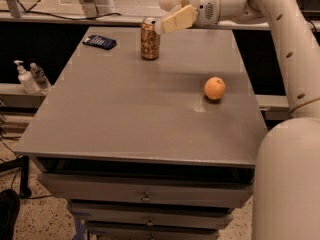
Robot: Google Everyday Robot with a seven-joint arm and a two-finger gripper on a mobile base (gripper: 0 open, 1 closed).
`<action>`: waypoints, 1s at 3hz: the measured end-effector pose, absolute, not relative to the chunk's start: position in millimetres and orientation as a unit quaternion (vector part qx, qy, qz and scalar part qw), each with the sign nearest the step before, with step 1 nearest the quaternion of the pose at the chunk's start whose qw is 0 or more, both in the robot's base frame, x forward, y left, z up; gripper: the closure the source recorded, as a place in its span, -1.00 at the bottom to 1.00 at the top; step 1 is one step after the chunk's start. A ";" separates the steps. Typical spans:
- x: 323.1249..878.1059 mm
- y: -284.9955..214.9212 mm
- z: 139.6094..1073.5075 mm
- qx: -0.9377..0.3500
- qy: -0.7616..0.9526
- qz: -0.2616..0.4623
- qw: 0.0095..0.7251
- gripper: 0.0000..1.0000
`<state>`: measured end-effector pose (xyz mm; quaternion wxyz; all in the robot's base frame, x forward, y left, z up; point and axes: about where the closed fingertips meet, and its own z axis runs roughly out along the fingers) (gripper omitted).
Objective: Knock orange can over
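Observation:
The orange can, slim and golden-orange with a silver top rim, stands upright at the back middle of the grey table. My gripper reaches in from the upper right, level with the can's top. Its lower cream finger has its tip at the can's right top rim; whether it touches I cannot tell. The other finger sits above and behind it, apart from the first. The gripper is open and holds nothing.
A round orange fruit lies on the right of the table. A dark flat device lies at the back left corner. Two bottles stand on a lower ledge to the left. My white arm runs down the right side.

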<state>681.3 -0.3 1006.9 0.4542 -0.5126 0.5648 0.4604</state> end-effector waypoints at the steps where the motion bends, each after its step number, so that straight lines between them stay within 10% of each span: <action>1: 694.5 -17.1 994.7 -0.501 0.590 0.429 0.466 -1.00; 3: 752.2 -53.7 949.4 -0.459 0.646 0.357 0.494 -1.00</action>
